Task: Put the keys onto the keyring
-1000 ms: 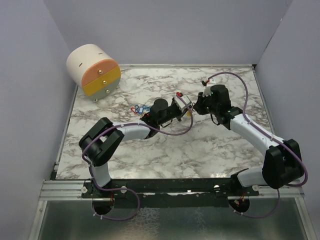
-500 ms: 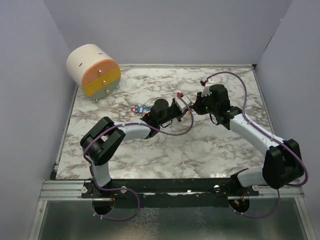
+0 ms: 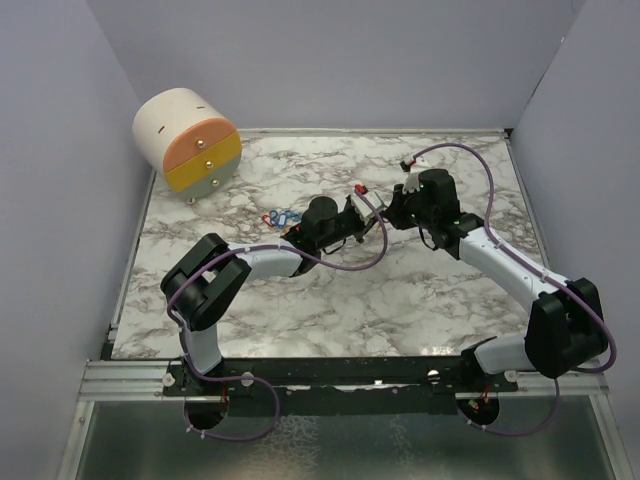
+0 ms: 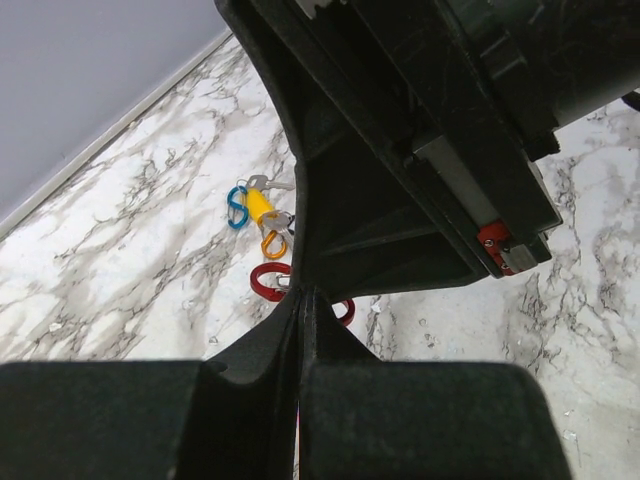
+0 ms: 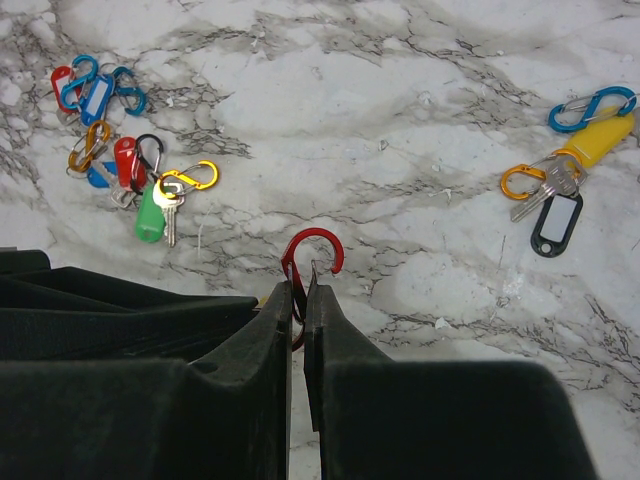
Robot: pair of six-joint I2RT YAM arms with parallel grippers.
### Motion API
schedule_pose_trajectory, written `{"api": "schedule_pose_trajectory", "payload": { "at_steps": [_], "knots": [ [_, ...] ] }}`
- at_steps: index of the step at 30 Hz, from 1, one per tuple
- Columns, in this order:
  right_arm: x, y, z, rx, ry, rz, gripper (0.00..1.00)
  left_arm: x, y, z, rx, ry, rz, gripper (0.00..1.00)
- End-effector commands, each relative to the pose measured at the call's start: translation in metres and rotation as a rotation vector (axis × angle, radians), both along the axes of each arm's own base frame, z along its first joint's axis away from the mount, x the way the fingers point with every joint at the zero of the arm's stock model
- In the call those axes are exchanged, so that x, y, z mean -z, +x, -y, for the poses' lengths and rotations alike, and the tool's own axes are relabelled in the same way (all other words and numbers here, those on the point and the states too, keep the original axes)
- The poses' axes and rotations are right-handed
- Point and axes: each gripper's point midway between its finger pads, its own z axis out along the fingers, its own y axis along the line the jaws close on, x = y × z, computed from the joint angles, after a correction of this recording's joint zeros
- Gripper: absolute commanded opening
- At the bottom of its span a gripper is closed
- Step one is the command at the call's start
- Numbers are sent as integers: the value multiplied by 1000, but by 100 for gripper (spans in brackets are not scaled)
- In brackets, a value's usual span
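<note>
Above marble table, arms reach inward; right pincer pinches red clip.

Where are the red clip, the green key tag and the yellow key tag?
red clip (image 5: 312,233): right wrist view, top of its loop.
green key tag (image 5: 148,220): right wrist view, middle of its body.
yellow key tag (image 5: 600,140): right wrist view, middle of its body.

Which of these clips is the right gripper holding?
The red clip, pinched in the right gripper; the others, like the blue clip and orange clip, lie loose on the table.
</note>
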Motion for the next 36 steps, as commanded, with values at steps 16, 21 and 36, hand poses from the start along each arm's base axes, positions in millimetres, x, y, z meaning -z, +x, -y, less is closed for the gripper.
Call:
{"api": "schedule_pose_trajectory", "payload": {
  "at_steps": [16, 21, 36],
  "knots": [
    [-18, 5, -1, 30, 29, 34, 1, -7, -19, 7, 77, -24, 28, 0],
    [-21, 4, -1, 39, 37, 44, 3, -7, -18, 7, 72, -25, 29, 0],
    [-19, 6, 4, 63, 25, 45, 1, -20, -4, -10, -70, -72, 14, 0]
  ]
}}
